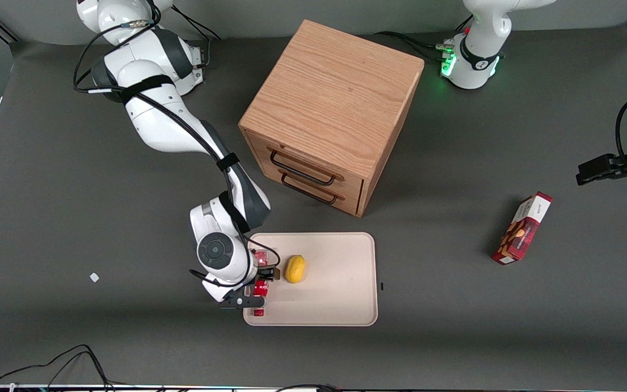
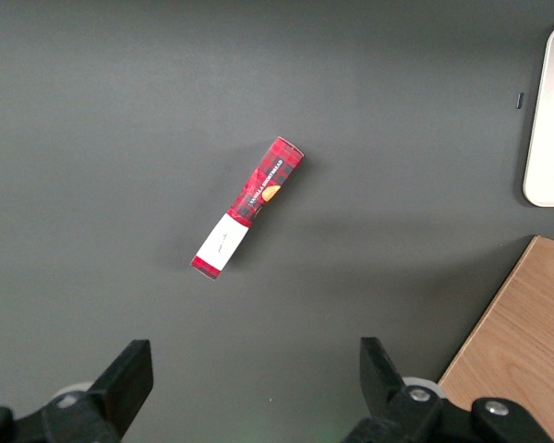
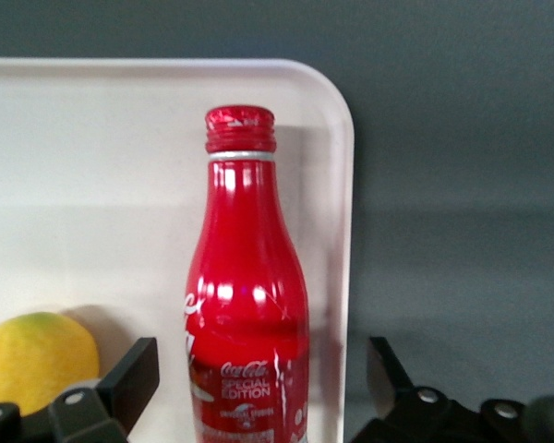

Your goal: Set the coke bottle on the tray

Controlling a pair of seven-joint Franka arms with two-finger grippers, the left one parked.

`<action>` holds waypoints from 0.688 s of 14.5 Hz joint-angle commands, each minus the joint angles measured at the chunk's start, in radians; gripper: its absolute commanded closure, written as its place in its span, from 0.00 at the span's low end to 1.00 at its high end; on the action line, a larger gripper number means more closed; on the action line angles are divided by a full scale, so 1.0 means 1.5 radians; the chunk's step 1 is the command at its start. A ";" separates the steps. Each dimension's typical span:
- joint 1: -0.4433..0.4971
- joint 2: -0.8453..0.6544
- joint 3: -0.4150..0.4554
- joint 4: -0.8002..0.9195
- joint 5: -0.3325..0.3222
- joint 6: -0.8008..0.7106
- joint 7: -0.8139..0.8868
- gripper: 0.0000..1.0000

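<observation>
The coke bottle (image 1: 259,297) (image 3: 247,305), red with white script and a red cap, lies on the cream tray (image 1: 335,296) (image 3: 92,166). It rests along the tray's rim at the working arm's end, with its cap toward the front camera. My right gripper (image 1: 259,287) (image 3: 261,378) hovers over the bottle's wide part and is open. Its black fingers (image 3: 134,378) straddle the bottle, and a gap shows on each side.
A yellow lemon (image 1: 295,269) (image 3: 37,355) sits on the tray beside the bottle. The wooden drawer cabinet (image 1: 332,114) stands farther from the camera than the tray. A red snack box (image 1: 522,227) (image 2: 247,207) lies toward the parked arm's end. A small white scrap (image 1: 94,277) lies on the table.
</observation>
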 commanded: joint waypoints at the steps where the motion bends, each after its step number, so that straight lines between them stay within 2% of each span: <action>1: 0.000 -0.052 -0.003 -0.030 0.008 -0.046 -0.008 0.00; 5: -0.047 -0.193 0.029 -0.169 0.011 -0.095 -0.010 0.00; 10: -0.204 -0.430 0.144 -0.424 0.009 -0.095 -0.052 0.00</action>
